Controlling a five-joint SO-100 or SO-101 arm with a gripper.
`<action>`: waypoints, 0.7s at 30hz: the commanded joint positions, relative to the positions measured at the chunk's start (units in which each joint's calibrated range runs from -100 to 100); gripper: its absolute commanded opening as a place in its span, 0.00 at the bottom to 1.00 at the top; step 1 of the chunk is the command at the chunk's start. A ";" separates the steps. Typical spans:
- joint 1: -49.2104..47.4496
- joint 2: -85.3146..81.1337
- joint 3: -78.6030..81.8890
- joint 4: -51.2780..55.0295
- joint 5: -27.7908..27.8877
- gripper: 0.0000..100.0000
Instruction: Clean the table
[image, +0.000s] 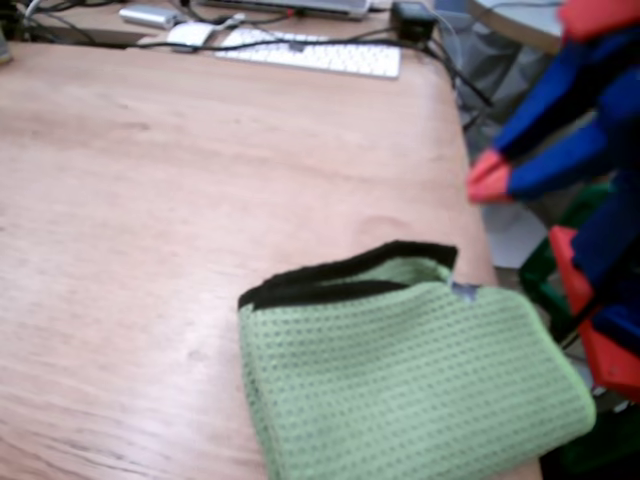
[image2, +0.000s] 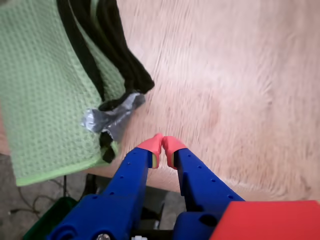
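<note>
The gripper (image2: 161, 146) has blue fingers with red tips, and in the wrist view those tips are pressed together with nothing between them. It hangs over the edge of the counter (image2: 235, 90), its tips above bare wood just beside the corner of a green waffle-weave cloth (image2: 40, 90). In the fixed view the gripper (image: 489, 180) sits at the right side, just past the counter's (image: 180, 220) right edge, above and apart from the cloth (image: 400, 380).

The cloth is folded, with a black trim (image2: 107, 45) running along its edge, and a strip of grey tape (image2: 107, 117) stuck at its corner nearest the gripper. In the fixed view the cloth lies on the near right part of the counter, its right side overhanging the edge, the black trim (image: 340, 278) facing away from the camera.

The counter is a light reddish-brown wooden top with fine grain. At its far edge lie a white keyboard (image: 310, 52), a white mouse (image: 190, 36) and black cables (image: 440, 60).
</note>
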 joint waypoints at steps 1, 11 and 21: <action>0.79 -6.07 5.92 -2.10 0.05 0.01; -0.73 -6.24 7.71 -2.60 0.05 0.01; 0.28 -6.24 7.80 -2.60 0.05 0.01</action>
